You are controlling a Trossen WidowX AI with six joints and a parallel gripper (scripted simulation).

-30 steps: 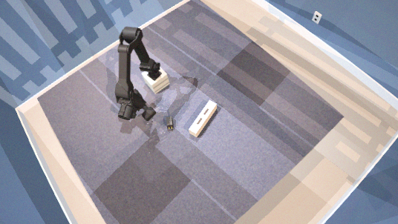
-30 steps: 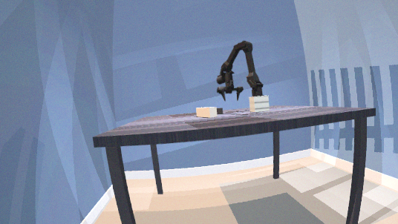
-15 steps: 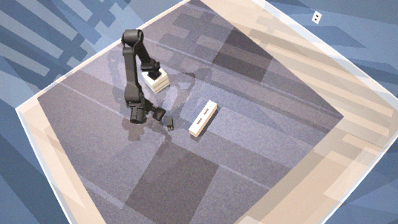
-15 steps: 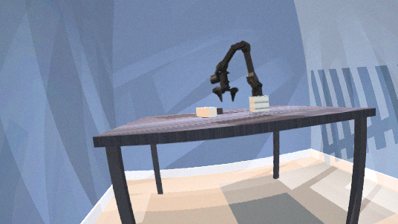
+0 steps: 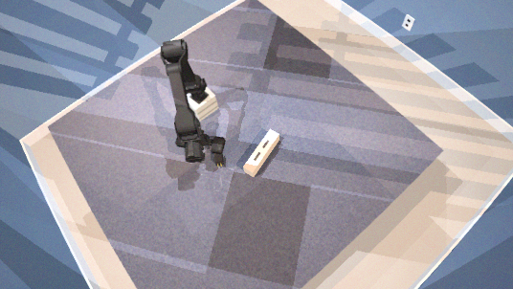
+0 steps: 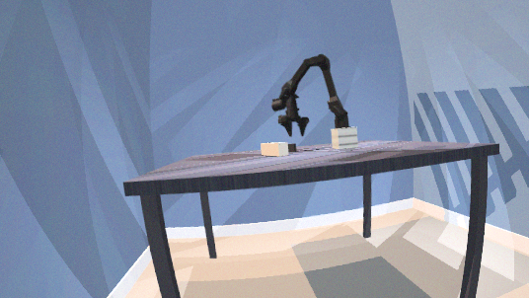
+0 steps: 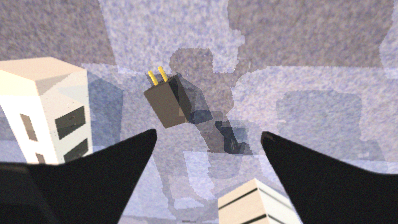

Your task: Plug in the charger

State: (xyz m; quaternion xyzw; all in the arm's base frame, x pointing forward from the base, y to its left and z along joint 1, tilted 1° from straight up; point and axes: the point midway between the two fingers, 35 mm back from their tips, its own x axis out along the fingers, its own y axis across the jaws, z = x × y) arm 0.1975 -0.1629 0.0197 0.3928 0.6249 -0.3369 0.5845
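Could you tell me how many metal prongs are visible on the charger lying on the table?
2. Both yellow prongs stick out side by side from the far end of the charger, which lies on the table ahead of the open, empty claw. None appear hidden.

The charger (image 7: 167, 101) lies on the counter (image 5: 335, 144), just beside one end of the power strip (image 5: 261, 152) and apart from it. The gripper (image 7: 205, 142) hangs above the charger, its fingers spread wide with nothing between them. The arm's base block (image 5: 203, 105) stands behind, well apart from the strip.
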